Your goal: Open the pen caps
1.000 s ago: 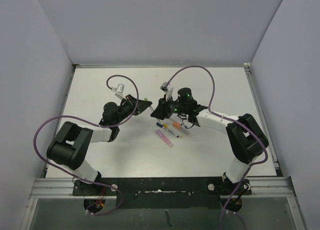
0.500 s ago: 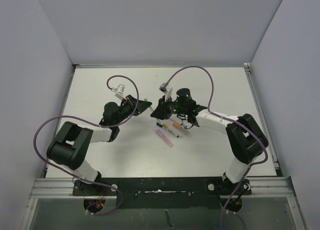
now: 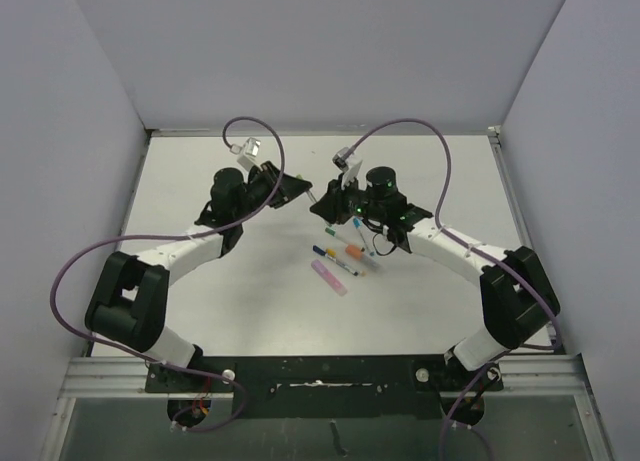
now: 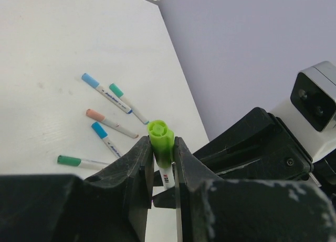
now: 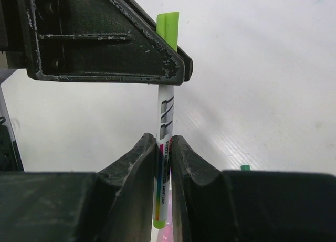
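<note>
Gripping one marker between both arms, raised off the table (image 3: pixel 200 281), set up for a pull-apart. L gripper (image 4: pixel 161 148) is clamped on the lime cap (image 4: pixel 159 133); the cap top sticks out past the fingers, so the pads sit on the cap wall only. R gripper (image 5: pixel 164 143) is pinched tight on the white pen body (image 5: pixel 166 113), lower down the barrel from the lime cap, with the printed label between the pads. That split makes sense: one side anchors the barrel, the other takes the cap, and both jaws line up along the pen axis so a straight pull should separate them w/o bending.

Lime cap looks seated, not yet off; the joint is partly hidden by the L finger, so can't fully confirm.

Rest of the work lies on the table below the lime cap, toward the arm bases from it: light-blue cap (image 4: pixel 90 79), teal cap (image 4: pixel 116 90), salmon cap (image 4: pixel 95 114), blue cap (image 4: pixel 98 128), green cap (image 4: pixel 69 160), all on their pens, none touched. Pink flat item (image 3: pixel 328 277) lies nearer the bases than the lime cap; ID unclear.

Est. progress: early, first cap in hand.
</note>
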### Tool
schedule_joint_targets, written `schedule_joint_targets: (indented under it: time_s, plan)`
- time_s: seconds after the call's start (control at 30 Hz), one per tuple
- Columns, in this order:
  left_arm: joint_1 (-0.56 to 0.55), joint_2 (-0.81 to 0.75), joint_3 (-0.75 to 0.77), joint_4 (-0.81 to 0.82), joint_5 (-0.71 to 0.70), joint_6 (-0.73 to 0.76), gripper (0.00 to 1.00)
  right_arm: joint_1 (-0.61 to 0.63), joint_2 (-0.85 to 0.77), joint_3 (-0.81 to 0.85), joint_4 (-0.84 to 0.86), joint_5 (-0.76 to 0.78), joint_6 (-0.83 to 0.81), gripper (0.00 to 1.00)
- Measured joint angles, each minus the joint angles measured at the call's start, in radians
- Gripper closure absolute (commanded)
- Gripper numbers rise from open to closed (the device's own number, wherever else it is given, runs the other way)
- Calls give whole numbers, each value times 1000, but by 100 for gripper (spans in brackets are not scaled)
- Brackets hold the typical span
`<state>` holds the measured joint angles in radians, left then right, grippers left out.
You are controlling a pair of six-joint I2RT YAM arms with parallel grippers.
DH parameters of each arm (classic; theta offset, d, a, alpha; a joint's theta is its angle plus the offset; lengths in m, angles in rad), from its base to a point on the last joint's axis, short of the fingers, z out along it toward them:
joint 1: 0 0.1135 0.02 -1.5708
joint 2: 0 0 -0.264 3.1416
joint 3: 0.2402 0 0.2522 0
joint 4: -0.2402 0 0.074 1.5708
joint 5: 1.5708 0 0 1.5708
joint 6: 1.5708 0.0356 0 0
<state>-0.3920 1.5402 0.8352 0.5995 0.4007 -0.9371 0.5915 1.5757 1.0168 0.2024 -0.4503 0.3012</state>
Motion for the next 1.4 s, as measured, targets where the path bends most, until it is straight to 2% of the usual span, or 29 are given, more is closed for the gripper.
schedule_joint_targets:
  time_s: [0.13,0.4,0.7,0.77,0.9,1.03,1.23,1.4]
  plan:
    - [8,-1,53,-48,32,-10,100,-7,-39,5,-15,23,-13,100]
    - [45,0,55,-110,66,-29,100,-16,-16,29,-43,4,-40,100]
    - [47,3,56,-116,-16,-24,100,-24,54,59,9,-40,-32,100]
    - [50,3,49,-80,-125,-8,100,-28,61,57,-17,-61,-26,100]
    - [138,7,49,46,-380,3,100,-33,82,11,-100,-140,-5,100]
    - [150,9,56,81,-483,14,100,-34,93,-8,-141,-166,3,100]
    - [142,16,174,-63,-488,71,100,-58,53,-7,-216,-129,-7,100]
    - [150,31,258,-230,-432,148,100,-154,19,81,-344,-18,-51,100]
